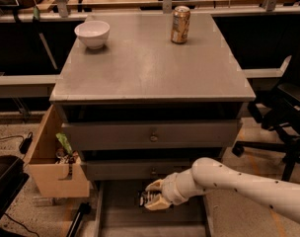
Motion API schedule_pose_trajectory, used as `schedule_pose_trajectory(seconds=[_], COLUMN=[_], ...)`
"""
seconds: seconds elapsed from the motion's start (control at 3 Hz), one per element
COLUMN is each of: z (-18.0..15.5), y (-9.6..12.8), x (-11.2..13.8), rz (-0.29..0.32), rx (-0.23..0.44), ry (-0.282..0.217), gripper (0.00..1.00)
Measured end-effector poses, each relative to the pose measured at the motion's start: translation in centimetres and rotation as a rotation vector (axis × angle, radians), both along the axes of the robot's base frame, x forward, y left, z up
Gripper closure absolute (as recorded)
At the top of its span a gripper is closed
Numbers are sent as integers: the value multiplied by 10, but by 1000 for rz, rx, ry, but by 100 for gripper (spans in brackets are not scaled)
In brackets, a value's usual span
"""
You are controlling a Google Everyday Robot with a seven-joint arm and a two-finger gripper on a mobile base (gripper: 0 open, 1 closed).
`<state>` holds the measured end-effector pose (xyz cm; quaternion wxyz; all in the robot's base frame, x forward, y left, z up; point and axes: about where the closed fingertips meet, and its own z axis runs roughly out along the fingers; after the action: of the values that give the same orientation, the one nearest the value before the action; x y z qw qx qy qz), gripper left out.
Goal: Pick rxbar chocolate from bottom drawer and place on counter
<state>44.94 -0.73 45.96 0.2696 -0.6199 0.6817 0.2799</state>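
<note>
Grey wooden bottom drawer (123, 216), lower centre of frame: my gripper (153, 196) pinches the small black wrapped rxbar chocolate (144, 199), which juts frame-left; the broad grey counter (150, 68) waits directly up-frame.

I see my claw (151, 195) raised over the open bottom drawer (123, 217), its fingers closed against the black rxbar chocolate (143, 199). Up on the grey bench (150, 70) stand a white bowl (92, 33) and a soda can (180, 24), well apart.
</note>
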Motion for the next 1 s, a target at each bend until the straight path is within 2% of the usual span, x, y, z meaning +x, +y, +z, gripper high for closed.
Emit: schedule_pose_trajectory(seconds=[0.33,0.67,1.0], z=[23,75,167], y=[11,23,38], x=[-4,-19,-52], rz=[30,81,115], rx=[-19,-10,-8], ry=[5,20,28], gripper=[100,100,100])
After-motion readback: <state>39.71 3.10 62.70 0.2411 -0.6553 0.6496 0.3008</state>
